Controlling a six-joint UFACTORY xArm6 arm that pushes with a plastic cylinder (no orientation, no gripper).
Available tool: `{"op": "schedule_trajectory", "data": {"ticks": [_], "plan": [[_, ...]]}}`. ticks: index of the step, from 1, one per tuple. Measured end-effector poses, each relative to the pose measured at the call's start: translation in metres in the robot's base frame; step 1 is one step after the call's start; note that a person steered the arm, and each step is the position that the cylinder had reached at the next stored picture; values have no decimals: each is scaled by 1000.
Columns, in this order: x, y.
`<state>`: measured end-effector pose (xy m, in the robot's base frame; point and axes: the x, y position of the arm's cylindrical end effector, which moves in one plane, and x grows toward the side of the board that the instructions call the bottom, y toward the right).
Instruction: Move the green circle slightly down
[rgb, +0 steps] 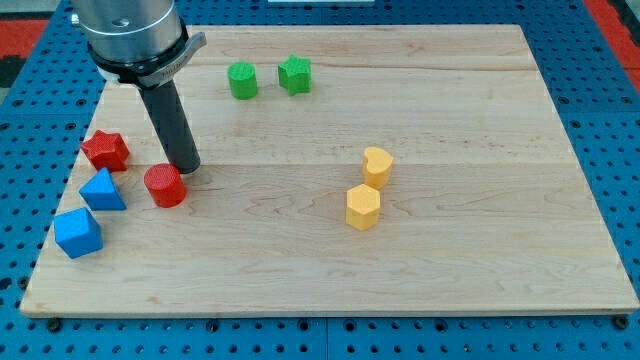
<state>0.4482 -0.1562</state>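
Beside the red circle (165, 186), my tip (187, 168) sits well apart from the green circle (242, 81); no fingers exist.
Approaching toward one o'clock, it could clip the green circle.

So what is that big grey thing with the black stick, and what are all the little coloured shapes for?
That is a robot arm. It has no hand, just a dark rod. My tip slides on the wooden board and pushes blocks; it holds nothing. This is the one camera's picture. My tip is beside the red circle, far from the green circle at the view's top, next to the green star. Also there: a red star, two blue blocks, a yellow heart and a yellow hexagon.
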Motion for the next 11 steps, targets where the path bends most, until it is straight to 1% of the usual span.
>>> {"op": "schedule_trajectory", "data": {"ticks": [1, 4, 7, 8, 9, 10, 11], "plan": [[0, 1], [1, 39], [-4, 105], [-43, 79], [-98, -1], [-142, 31], [-131, 33]]}}
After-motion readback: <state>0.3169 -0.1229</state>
